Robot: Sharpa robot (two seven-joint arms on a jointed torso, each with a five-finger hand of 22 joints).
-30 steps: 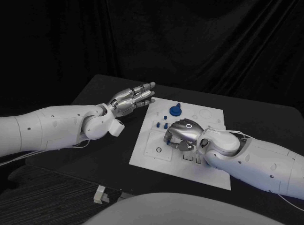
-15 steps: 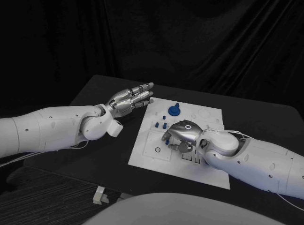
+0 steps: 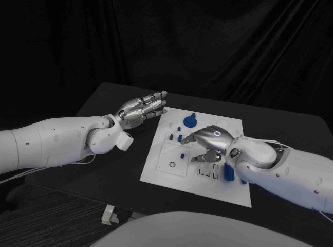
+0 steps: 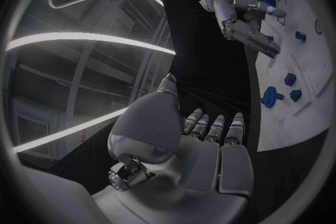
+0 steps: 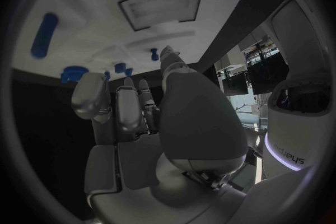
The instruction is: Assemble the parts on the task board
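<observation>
The white task board (image 3: 163, 175) lies in the middle of the black table. On it a round blue part (image 3: 190, 122) stands near the far edge, with small blue parts (image 3: 171, 137) just in front of it and a small blue peg (image 3: 183, 154) in the middle. A long blue part (image 3: 229, 172) lies beside my right wrist and another appears in the right wrist view. My right hand (image 3: 207, 142) hovers over the board's middle, fingers apart and bent down, holding nothing. My left hand (image 3: 144, 108) floats flat and open off the board's far left corner.
The board has a square outline with a small ring (image 3: 171, 164) at its near left and rectangular slots (image 3: 207, 173) beside it. Black table (image 3: 114, 170) stretches to the left of the board, and a dark curtain hangs behind.
My right hand has lifted and shifted right from the board's middle, uncovering the small blue peg and the long blue part by its wrist. The left hand has stayed still.
</observation>
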